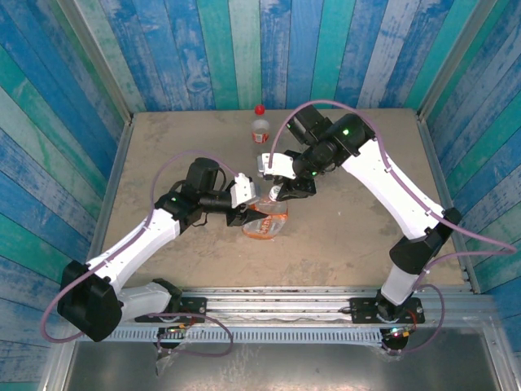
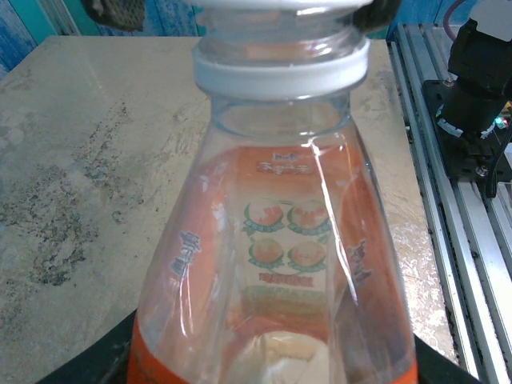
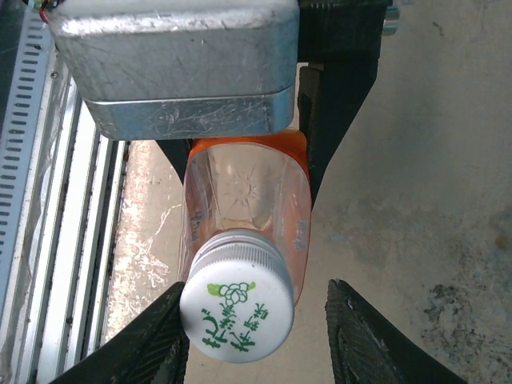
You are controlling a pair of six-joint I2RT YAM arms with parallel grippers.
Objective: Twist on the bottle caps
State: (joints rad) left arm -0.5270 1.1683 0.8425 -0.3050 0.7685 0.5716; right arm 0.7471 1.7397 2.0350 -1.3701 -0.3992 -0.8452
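Observation:
The wider bottle, clear with an orange label and base, is held tilted over the table, and my left gripper is shut on its lower part. In the left wrist view the bottle rises from my gripper to its white neck ring. The white cap with green print sits on the neck. My right gripper is open around it: one finger touches the cap's side and the other stands apart. The slim bottle stands at the back with the red cap on top.
The beige table is walled by blue planks on three sides. A metal rail carrying both arm bases runs along the near edge, and the right arm's base stands at the rail's right end.

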